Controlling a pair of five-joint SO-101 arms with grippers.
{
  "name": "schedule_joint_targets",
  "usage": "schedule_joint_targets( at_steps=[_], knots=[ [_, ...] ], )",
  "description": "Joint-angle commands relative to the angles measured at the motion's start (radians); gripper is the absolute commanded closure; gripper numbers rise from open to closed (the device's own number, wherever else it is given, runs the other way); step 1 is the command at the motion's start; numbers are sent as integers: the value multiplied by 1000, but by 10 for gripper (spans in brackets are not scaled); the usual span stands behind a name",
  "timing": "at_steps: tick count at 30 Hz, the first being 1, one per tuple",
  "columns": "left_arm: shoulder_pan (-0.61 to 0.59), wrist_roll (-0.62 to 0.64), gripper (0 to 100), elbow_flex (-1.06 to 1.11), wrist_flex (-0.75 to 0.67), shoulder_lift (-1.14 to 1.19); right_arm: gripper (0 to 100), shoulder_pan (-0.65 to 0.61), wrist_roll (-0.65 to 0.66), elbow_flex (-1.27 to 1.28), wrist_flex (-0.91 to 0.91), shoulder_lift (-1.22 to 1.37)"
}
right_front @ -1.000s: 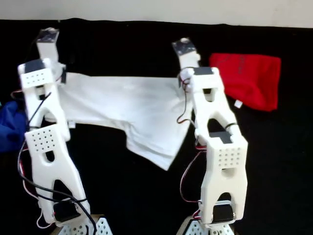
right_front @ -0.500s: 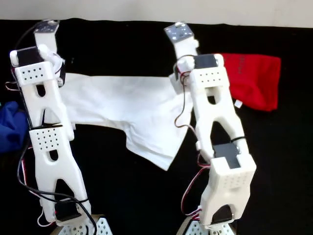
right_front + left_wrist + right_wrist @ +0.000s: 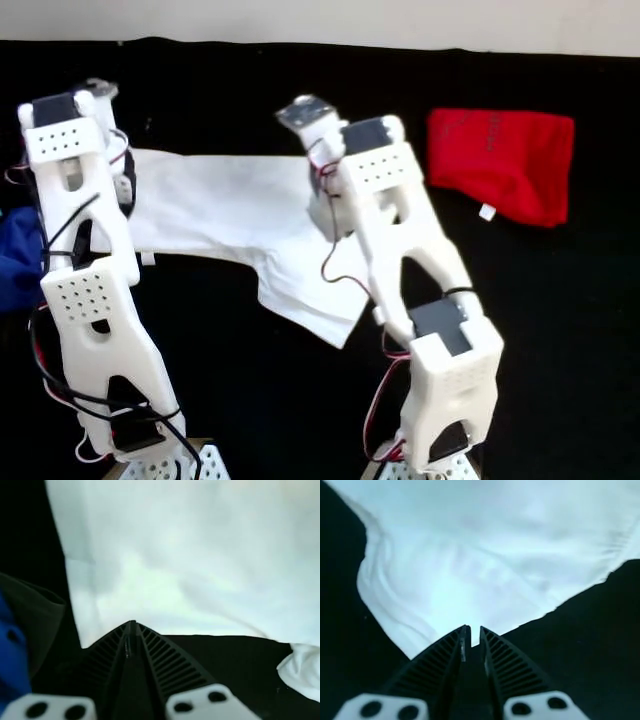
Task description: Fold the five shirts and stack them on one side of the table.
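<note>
A white shirt (image 3: 215, 205) lies spread across the black table (image 3: 560, 330). Its right edge lies flat. My right gripper (image 3: 472, 630) is nearly shut above the shirt, with nothing between the tips. My left gripper (image 3: 131, 626) is shut and empty above the shirt's left edge (image 3: 190, 580). In the high view the left arm (image 3: 75, 210) stands over the shirt's left end. The right arm (image 3: 385, 210) leans across its right part. A folded red shirt (image 3: 505, 160) lies at the back right. A blue shirt (image 3: 18, 255) is bunched at the left edge.
A loose flap of the white shirt (image 3: 315, 305) lies toward the front between the arms. The blue cloth (image 3: 10, 650) lies close beside the left gripper. Bare black table stretches along the front right and the back.
The right arm has swung left, from beside the red shirt toward the middle. The left arm has also moved, still above the left edge.
</note>
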Motion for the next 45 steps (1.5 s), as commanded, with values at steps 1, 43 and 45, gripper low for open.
schedule_joint_targets(
  at_steps=[1, 43, 45],
  knots=[
    [13, 46, 991, 42, -29, -73, 992, -87, -5, 136, -47, -56],
    [-13, 74, 992, 771, -647, -245, 772, -361, -5, 710, -395, -234],
    [-13, 74, 992, 771, -647, -245, 776, -372, -5, 707, -429, -186]
  ],
)
